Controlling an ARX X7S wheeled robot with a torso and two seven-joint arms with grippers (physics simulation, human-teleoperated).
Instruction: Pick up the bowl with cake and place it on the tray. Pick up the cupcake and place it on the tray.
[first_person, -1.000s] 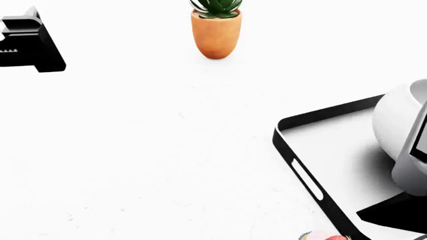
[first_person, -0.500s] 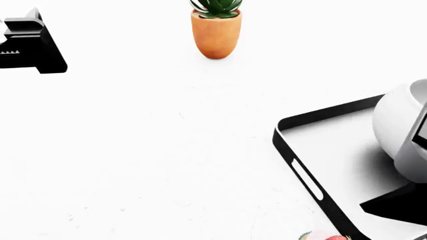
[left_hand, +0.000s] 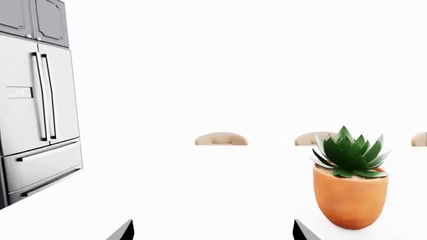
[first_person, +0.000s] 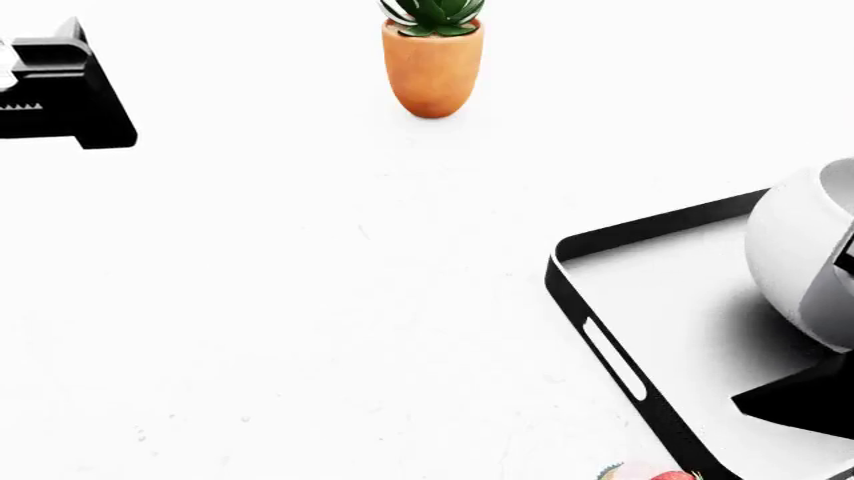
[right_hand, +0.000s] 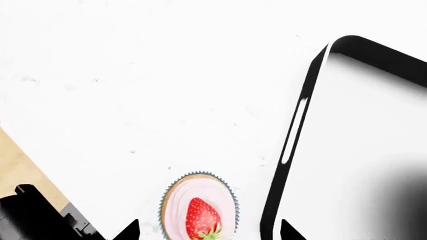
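The bowl with cake (first_person: 801, 255) is sitting inside the tray (first_person: 587, 300), toward its far right part, and is showing as a large matte white globe with a thick rim; its contents are out of view, cut off at the head view's right edge. The tray is lying on the white table (first_person: 294, 300), black-walled with rounded corners, a pale grey floor and a slot handle in its near short side.

The cupcake (right_hand: 199, 210) is standing on the table just beside the tray's short wall, apart from it. It is showing pink swirled frosting, a red strawberry on top and a pleated tan-brown wrapper.

The right gripper (right_hand: 203, 231) is hanging above the cupcake with its fingertips spread to either side, holding nothing. The left gripper (left_hand: 213, 232) is likewise spread and empty, facing the orange plant pot (left_hand: 350, 197) across the table.
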